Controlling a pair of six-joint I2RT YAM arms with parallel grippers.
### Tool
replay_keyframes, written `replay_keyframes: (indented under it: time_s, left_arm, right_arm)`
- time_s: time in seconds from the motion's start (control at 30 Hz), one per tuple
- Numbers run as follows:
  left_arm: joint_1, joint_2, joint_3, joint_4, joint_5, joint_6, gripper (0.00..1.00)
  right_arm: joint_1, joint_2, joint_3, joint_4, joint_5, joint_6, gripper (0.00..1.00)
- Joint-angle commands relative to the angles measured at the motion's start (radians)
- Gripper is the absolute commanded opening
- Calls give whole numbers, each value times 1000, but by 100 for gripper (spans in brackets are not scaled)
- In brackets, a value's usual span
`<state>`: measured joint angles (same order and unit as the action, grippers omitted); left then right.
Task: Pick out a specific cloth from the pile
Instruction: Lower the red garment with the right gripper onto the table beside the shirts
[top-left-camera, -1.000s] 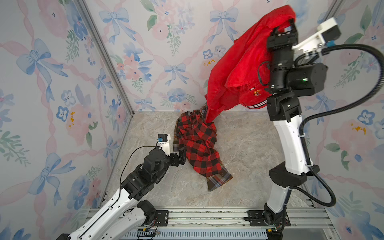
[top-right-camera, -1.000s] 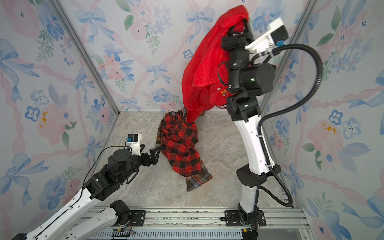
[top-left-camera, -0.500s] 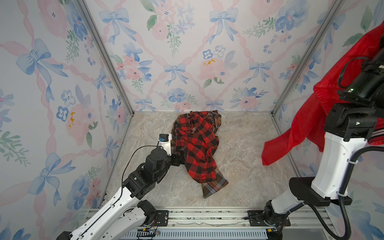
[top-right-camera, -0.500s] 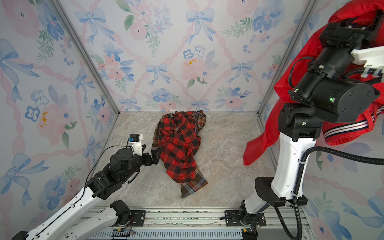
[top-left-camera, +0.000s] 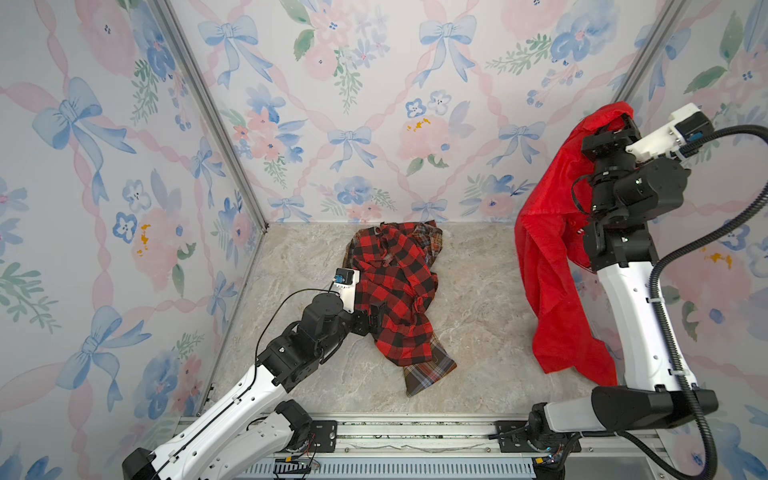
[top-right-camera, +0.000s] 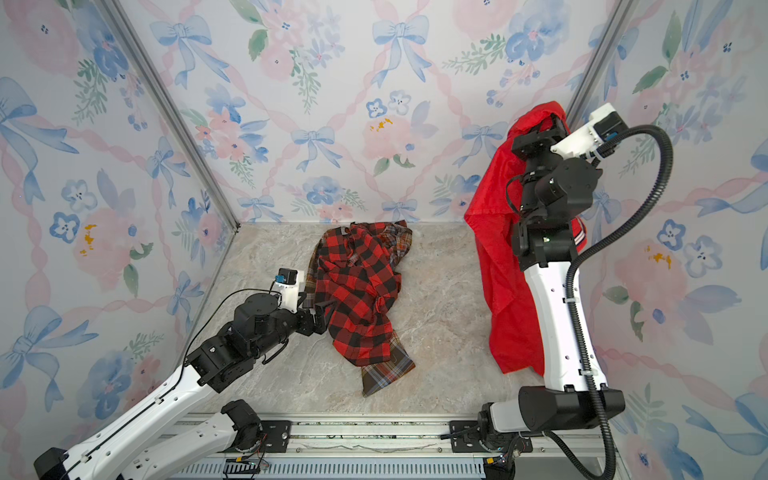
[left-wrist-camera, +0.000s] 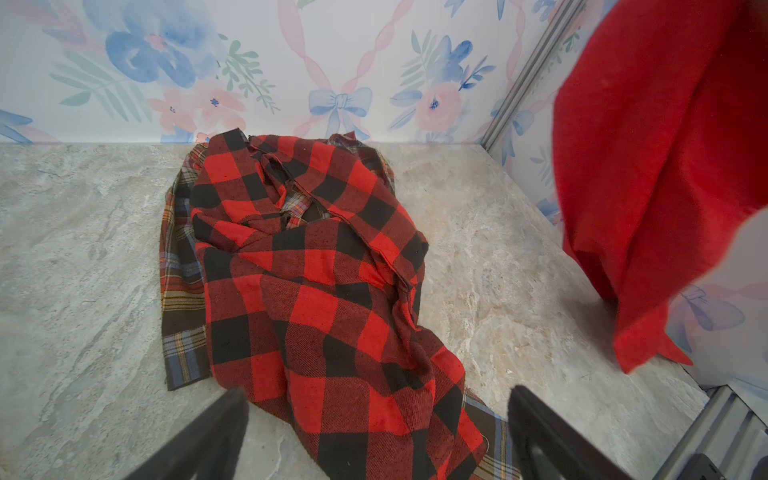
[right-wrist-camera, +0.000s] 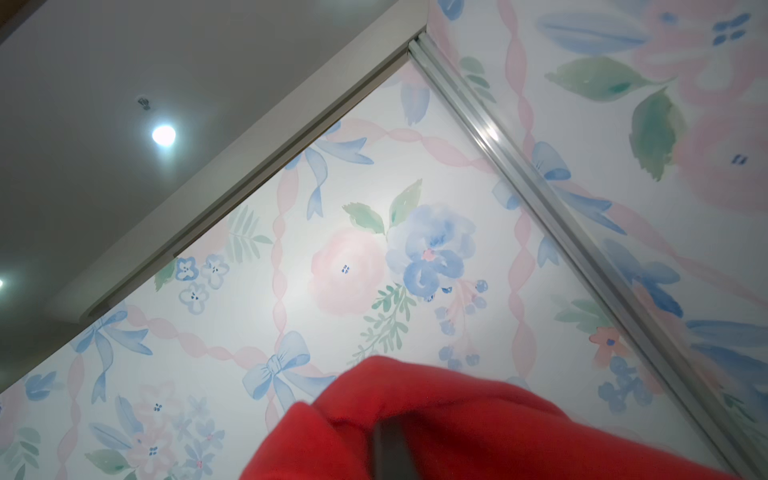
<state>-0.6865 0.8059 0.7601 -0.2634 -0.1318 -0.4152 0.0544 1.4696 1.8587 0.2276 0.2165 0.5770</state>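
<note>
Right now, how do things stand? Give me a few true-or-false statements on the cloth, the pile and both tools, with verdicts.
1. The right tool is shut on the red cloth, which is held up high. True.
2. The left tool is clamped on the pile. False: it is open, fingers wide apart at the pile's edge, gripping nothing.
3. The red cloth lies on the pile. False: it hangs from the right tool, well apart from the pile.
4. The check shirt lies over the plaid shirt. True.
</note>
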Motion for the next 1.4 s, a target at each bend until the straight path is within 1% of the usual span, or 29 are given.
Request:
replay_keyframes:
  time_s: [0.0,0.03,0.1,0.2,0.27,0.33,0.43,0.57,0.63,0.73,0.8,0.87,0.97,1.0,1.07,1.2,1.3,1.37]
  left_arm:
    - [7,-9,1,14,11,28,98]
    - [7,-10,-2,16,8,25,98]
    - [7,-7,-7,15,5,20,98]
    - [7,-2,-8,16,12,23,98]
    - [7,2,-3,14,28,35,98]
    - [7,3,1,14,36,44,98]
    - [7,3,5,14,36,52,98]
    - [7,23,14,18,45,47,98]
    - [5,40,17,27,77,52,98]
    - [0,80,32,48,190,74,98]
    - [-21,109,50,59,274,93,98]
    - [-70,137,76,58,303,124,98]
    - [-142,155,106,70,250,153,98]
    - [-151,159,118,71,249,156,98]
    - [-159,166,143,70,249,160,98]
    - [-160,143,155,69,211,158,98]
    - [-160,108,137,69,187,144,98]
    - [-160,86,120,70,179,133,98]
  right_arm:
    - [7,2,176,79,-86,5,0]
    - [6,3,190,50,-72,-13,0]
    - [7,-33,135,30,-50,-58,0]
    - [7,-159,-106,24,24,-137,0]
    - [4,-259,-301,38,108,-205,0]
    - [-5,-324,-416,20,156,-281,0]
    - [-26,-382,-482,-39,195,-355,0]
    - [-35,-385,-433,-101,178,-418,0]
    - [-35,-355,-399,-114,168,-430,0]
    - [-32,-296,-342,-159,134,-406,0]
    - [-26,-247,-322,-182,131,-381,0]
    - [-11,-193,-323,-190,136,-376,0]
    - [20,-101,-337,-197,152,-376,0]
    - [29,-70,-339,-200,150,-370,0]
    - [51,10,-339,-203,134,-360,0]
    - [93,175,-286,-249,121,-349,0]
    - [92,318,-213,-339,85,-278,0]
    - [74,425,-159,-394,19,-223,0]
